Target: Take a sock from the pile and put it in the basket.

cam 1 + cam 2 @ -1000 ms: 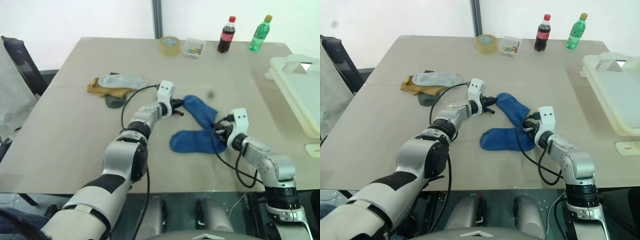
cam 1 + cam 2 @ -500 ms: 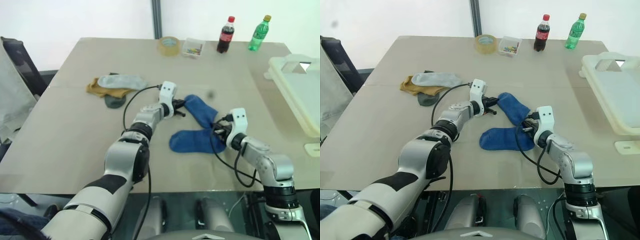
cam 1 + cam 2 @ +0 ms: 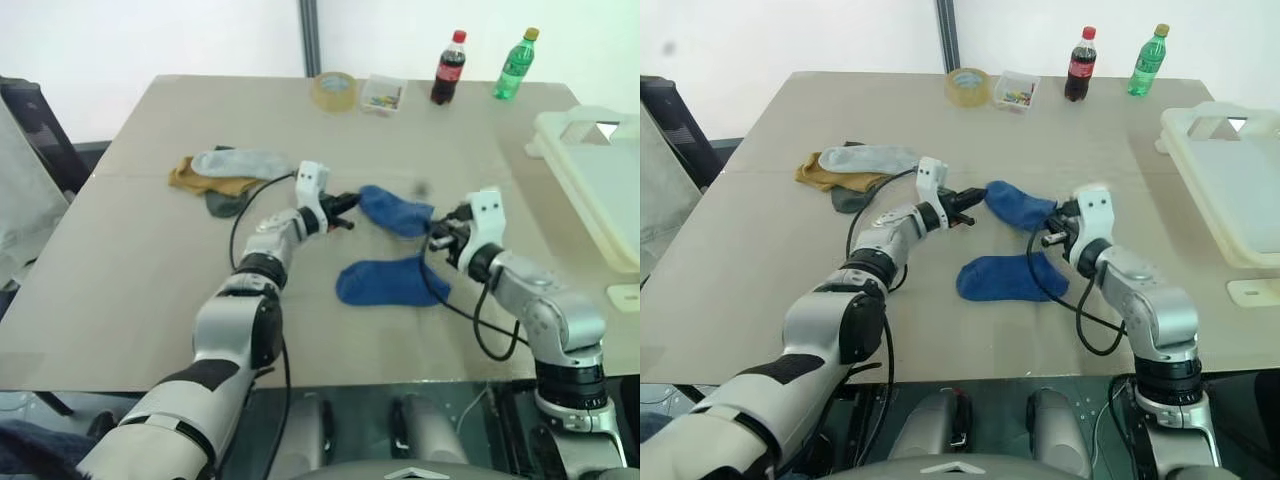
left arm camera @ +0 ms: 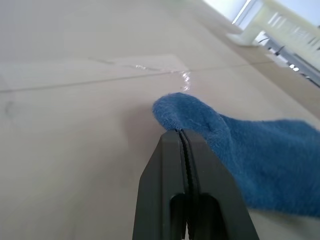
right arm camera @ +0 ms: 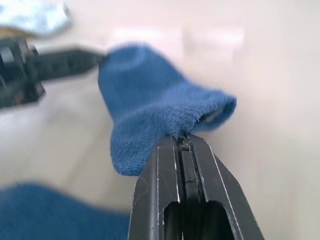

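A blue sock [image 3: 395,213] hangs stretched between my two grippers, just above the table. My left gripper [image 3: 347,204] is shut on its toe end, seen close in the left wrist view [image 4: 180,132]. The sock's open cuff is pinched in my right gripper [image 3: 438,235], which is shut [image 5: 180,139]. A second blue sock [image 3: 385,282] lies flat on the table below them. The pile [image 3: 228,170] of light grey, mustard and dark grey socks sits to the left of my left gripper. At the table's right edge stands the off-white basket [image 3: 600,180].
Along the table's far edge stand a tape roll [image 3: 334,91], a small clear box [image 3: 384,94], a cola bottle [image 3: 446,68] and a green bottle [image 3: 516,65]. A dark chair [image 3: 40,120] is off the left side. A small white piece [image 3: 625,297] lies by the basket.
My right gripper has risen with the sock's cuff, lifting the blue sock off the table. The left gripper has shifted a little to the left, still shut on the toe.
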